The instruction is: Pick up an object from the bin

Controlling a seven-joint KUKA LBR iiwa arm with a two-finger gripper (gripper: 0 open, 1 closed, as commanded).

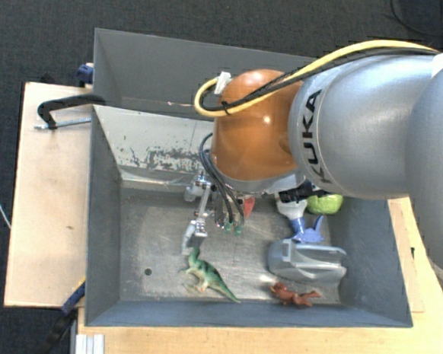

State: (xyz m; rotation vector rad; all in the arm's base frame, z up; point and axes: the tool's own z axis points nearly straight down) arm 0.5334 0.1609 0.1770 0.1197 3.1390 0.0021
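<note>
Directly beneath the arm's glossy orange cover point(252, 129), we see the gripper point(213, 233) hanging low over the scuffed grey metal floor of the bin point(144, 235). We cannot tell whether it is released or clenched, and we see nothing held in it.

The nearest thing is a green toy dinosaur point(208, 274). It lies just below the gripper in the view, toward the bin's near wall, and its head end almost meets the gripper's left tip. It looks like smooth moulded plastic, slim and long. Its long axis runs diagonally: the raised neck and head point up and to the left toward the gripper, and the thin tail tapers away down and to the right.

We count two dinosaurs. The second is a reddish-brown dinosaur point(296, 295), smaller and spikier, lying well to the right of the gripper against the near wall.

Just above it, also to the gripper's right, sits one grey moulded object point(306, 261), chunky with rounded edges; we cannot tell what it is. One blue plastic piece point(310, 230) stands behind that. Further right and higher, one lime-green rounded thing point(325, 203) is partly hidden by the arm, with one white piece point(291, 209) beside it. One small red bit point(248, 205) shows close to the gripper's right side.
</note>
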